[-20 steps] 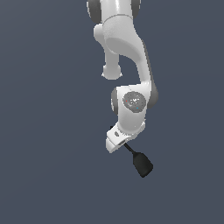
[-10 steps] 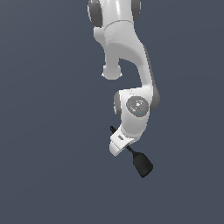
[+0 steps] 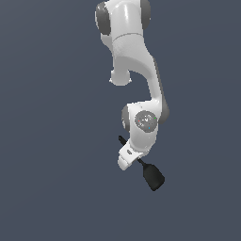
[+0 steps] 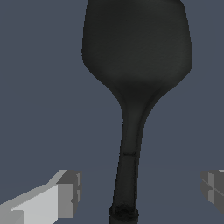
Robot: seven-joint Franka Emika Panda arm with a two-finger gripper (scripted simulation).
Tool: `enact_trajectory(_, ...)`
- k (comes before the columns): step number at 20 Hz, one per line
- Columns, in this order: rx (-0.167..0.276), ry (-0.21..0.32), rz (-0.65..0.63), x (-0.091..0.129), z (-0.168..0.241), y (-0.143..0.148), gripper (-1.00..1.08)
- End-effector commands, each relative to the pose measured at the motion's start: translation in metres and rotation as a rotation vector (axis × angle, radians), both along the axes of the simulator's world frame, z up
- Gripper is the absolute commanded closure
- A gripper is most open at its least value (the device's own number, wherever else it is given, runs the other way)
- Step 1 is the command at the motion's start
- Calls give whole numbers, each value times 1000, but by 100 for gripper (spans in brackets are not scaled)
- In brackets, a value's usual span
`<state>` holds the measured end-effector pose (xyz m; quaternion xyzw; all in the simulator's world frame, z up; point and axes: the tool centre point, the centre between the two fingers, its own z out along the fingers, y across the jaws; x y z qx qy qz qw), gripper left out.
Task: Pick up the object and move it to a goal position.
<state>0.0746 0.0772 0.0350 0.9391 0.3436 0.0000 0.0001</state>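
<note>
Exterior view: white arm bent down over the black spatula [image 3: 151, 176]; blade pokes out past the gripper [image 3: 127, 157], handle mostly hidden under it, its end showing on the far side. Wrist view: spatula handle runs between the two fingers [image 4: 65, 192], clear gaps either side, fingers spread wide, gripping nothing.

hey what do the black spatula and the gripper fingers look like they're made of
Spatula: looks like matte black plastic or rubber, uniformly dark with only a faint soft sheen; a render, so uncertain. Gripper fingers: light grey, flat-faced and blocky, suggesting painted metal or hard plastic.
</note>
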Motion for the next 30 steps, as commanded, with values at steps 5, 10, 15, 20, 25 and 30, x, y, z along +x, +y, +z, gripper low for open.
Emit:
enact_trajectory(5, 0, 0, 2, 0, -19, 0, -92)
enact_trajectory(10, 0, 0, 2, 1, -18, 0, 108)
enact_trajectory(15, 0, 0, 2, 1, -18, 0, 108)
enact_trajectory(20, 1, 1, 2, 0, -17, 0, 108)
enact_trajectory(25, 1, 1, 2, -2, -8, -9, 108)
enact_trajectory(30, 0, 1, 2, -8, 13, -30, 108)
